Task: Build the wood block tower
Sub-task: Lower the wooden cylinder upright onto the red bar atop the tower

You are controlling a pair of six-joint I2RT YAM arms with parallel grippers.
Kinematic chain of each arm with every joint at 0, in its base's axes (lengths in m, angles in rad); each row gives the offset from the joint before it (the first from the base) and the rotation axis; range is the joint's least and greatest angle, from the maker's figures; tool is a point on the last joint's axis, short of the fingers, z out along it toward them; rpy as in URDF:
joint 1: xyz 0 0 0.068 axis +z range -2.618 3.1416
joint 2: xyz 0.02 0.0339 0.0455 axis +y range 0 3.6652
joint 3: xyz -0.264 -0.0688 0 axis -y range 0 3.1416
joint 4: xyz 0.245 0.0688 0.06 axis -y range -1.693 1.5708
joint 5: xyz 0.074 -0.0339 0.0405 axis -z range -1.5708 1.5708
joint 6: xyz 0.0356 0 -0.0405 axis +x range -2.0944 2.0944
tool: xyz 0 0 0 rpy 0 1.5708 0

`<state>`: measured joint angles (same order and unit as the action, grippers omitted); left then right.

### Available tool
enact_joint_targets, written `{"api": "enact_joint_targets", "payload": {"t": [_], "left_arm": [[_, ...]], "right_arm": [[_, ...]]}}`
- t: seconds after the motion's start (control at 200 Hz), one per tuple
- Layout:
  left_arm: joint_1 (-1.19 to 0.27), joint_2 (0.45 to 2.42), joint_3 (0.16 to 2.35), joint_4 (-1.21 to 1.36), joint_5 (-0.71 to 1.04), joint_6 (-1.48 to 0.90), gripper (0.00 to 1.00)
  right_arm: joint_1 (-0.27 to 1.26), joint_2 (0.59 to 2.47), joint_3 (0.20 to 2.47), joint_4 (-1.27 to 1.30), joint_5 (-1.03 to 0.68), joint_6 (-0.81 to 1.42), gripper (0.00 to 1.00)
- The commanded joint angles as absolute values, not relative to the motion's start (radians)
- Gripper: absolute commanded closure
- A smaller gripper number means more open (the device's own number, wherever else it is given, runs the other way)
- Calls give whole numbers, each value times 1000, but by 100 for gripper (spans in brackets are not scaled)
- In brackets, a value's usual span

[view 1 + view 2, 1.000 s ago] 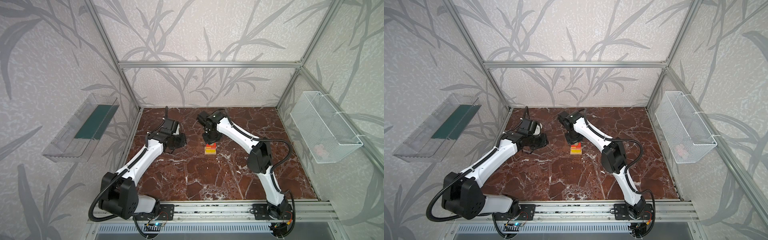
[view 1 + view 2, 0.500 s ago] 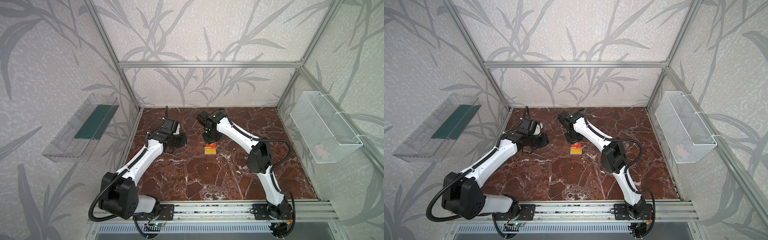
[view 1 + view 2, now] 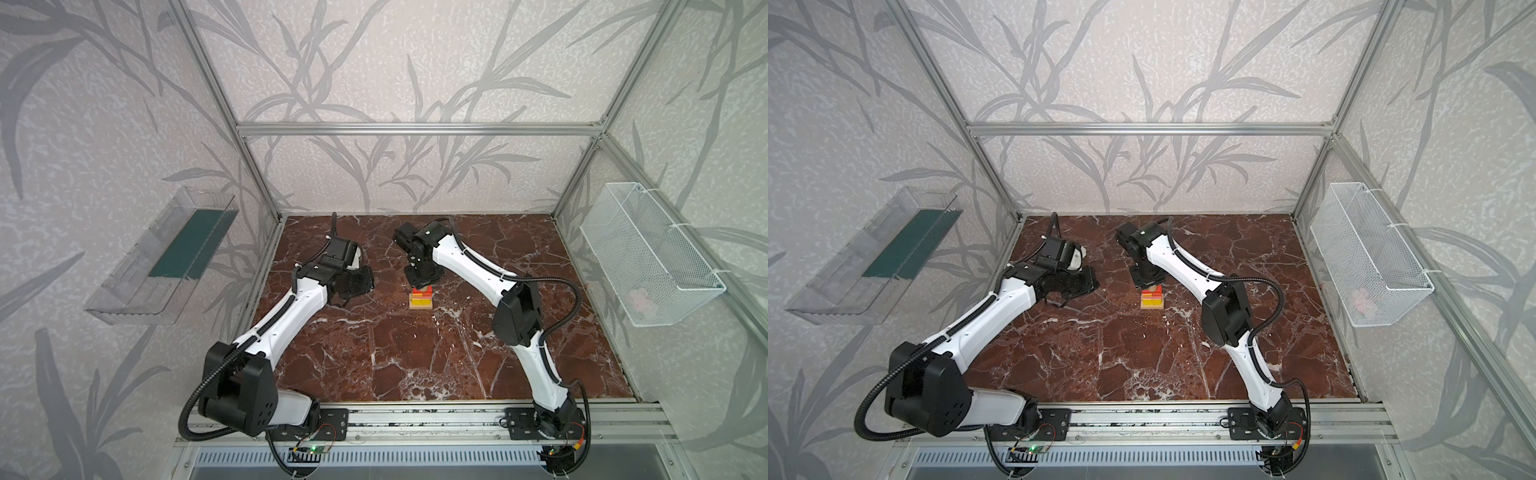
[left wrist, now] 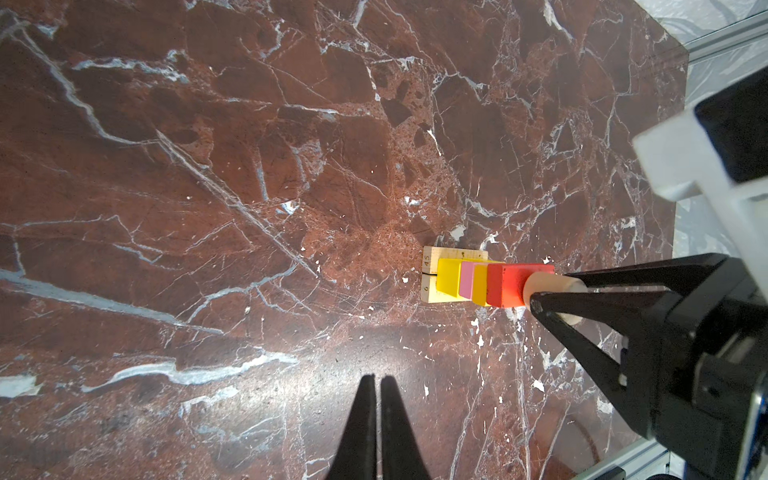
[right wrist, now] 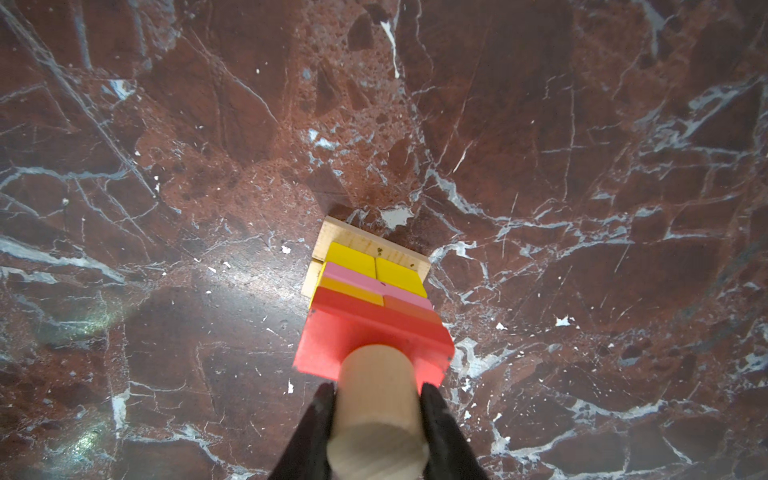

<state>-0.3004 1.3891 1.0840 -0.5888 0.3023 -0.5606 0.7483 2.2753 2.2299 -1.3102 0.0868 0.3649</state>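
Clamping the tan cylinder (image 5: 376,415) with the right tool (image 5: 376,392), black fingers (image 5: 316,419) pressed on both flanks, cylinder end set against the red brick (image 5: 328,345). Seen from the right wrist: under that brick, orange cubes (image 5: 349,291) and a pink brick (image 5: 357,272), then two yellow blocks (image 5: 399,272) side by side on the tan plank base (image 5: 365,239). Seen only from the left wrist: the tower (image 4: 490,282) side-on, printed figures on the plank end, and the left tool (image 4: 378,379) clenched on nothing, tips all but touching, well apart from the stack. Hidden in both top views: cylinder and grip, covered by the right tool's body, with only the lower layers showing, about mid-worktop. Red-brown marble worktop (image 3: 415,361) with white veins, open on every side of the stack. Bounded by an aluminium rail (image 3: 415,415) in front, frame posts (image 3: 257,174) at the back corners, leaf-patterned walls (image 3: 415,83) beyond. On the left wall a clear tray (image 3: 162,266), on the right wall a white wire basket (image 3: 648,257), both outside the worktop edge.
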Motion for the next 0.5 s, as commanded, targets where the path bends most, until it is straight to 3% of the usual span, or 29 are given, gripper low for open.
{"api": "enact_joint_targets", "payload": {"t": [0.0,0.495], "left_arm": [[-296,1390,1078,-578,308,-567,94],[-296,1389,1078,-577,308,-566,94]], "right_arm": [[744,2292,2258,-1330,80,361,93],[744,2299,2263,-1326,80,366,85]]}}
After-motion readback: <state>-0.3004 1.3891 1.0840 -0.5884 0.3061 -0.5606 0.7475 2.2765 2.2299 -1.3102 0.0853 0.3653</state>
